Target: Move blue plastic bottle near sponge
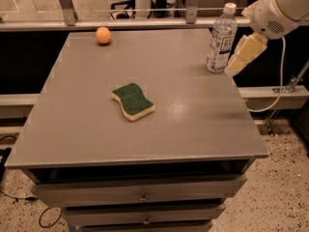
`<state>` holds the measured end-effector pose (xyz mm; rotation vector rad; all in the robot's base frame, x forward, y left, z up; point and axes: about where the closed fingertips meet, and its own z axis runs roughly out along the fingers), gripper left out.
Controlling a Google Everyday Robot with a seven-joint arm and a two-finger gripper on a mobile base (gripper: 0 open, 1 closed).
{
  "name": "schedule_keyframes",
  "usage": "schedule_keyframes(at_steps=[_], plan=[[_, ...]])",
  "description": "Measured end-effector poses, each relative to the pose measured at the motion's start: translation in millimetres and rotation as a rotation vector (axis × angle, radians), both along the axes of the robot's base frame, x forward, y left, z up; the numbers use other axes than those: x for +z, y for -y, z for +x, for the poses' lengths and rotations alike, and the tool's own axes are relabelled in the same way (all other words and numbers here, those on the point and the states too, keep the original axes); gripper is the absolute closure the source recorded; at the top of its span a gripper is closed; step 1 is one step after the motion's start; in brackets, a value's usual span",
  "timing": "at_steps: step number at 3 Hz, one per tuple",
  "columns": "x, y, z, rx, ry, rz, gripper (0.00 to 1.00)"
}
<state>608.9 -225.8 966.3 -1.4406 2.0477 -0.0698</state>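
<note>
While the blue plastic bottle [221, 38] stands upright, well apart from the sponge [133, 101], the gripper [237, 63] hangs just beside the bottle, open or closed I cannot tell.

pincer [240, 57] just right of blue plastic bottle [221, 38], its arm [285, 8] cut off by top-right edge | label [219, 43] print too small to read | drawers [142, 197] under worktop [193, 124] cut off by bottom edge
</note>
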Motion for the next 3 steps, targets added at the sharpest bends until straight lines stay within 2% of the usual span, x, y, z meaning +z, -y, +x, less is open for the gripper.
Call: schedule_keyframes(at_steps=[1, 2, 3], plan=[[-12, 3, 54, -0.082, 0.073, 0.052, 0.0], [-15, 4, 83, -0.121, 0.11, 0.12, 0.0], [-16, 14, 103, -0.173, 0.131, 0.222, 0.0]])
